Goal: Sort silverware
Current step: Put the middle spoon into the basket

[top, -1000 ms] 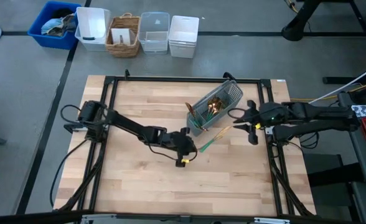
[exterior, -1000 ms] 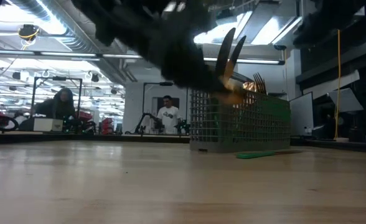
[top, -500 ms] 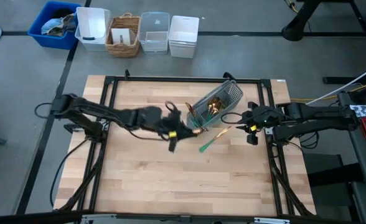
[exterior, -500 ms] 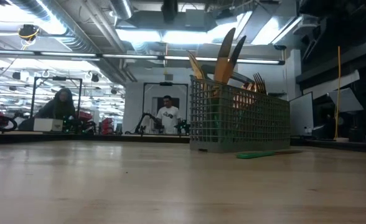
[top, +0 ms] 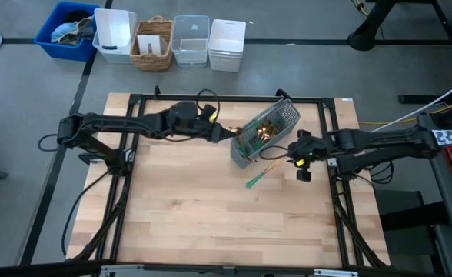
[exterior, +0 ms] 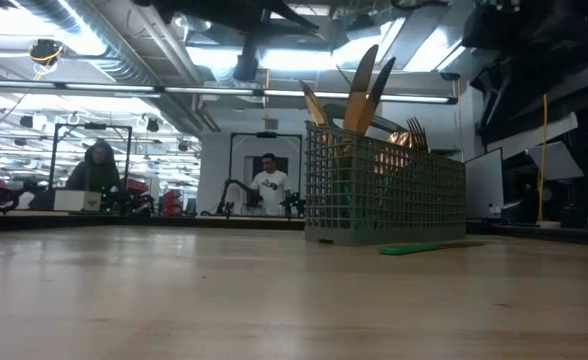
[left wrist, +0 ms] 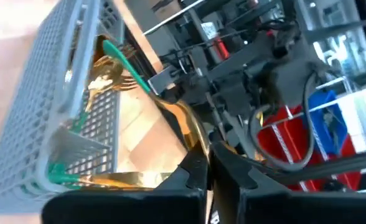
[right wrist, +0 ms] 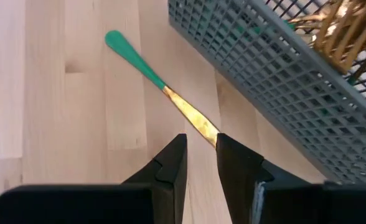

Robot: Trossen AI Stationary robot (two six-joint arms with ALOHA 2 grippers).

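Observation:
The grey wire-mesh caddy stands at the table's far right, with several gold-headed pieces upright in it. My left gripper hangs in the air at the caddy's near-left end, shut on one piece of silverware with a gold head and a teal handle. Another piece lies flat on the wood in front of the caddy. My right gripper stands open just right of it. In the right wrist view its two fingertips stand on either side of that piece's gold end. My left gripper pinches the gold end of the piece between its two fingers. The piece runs on past the fingertips, along the line of the fingers. Its teal handle points away over the caddy's open top. The piece is lifted clear of the table.
A blue bin, white tubs, a wicker basket and a clear box stand on the floor beyond the far edge. Black frame rails border the wood. In the low view, people stand in the room behind.
My left gripper has risen from the middle of the table and gone toward the far edge, up to the caddy's near-left end. It has rolled on the way and has carried the piece clear of the wood. My right gripper has sunk and gone left toward the lying piece.

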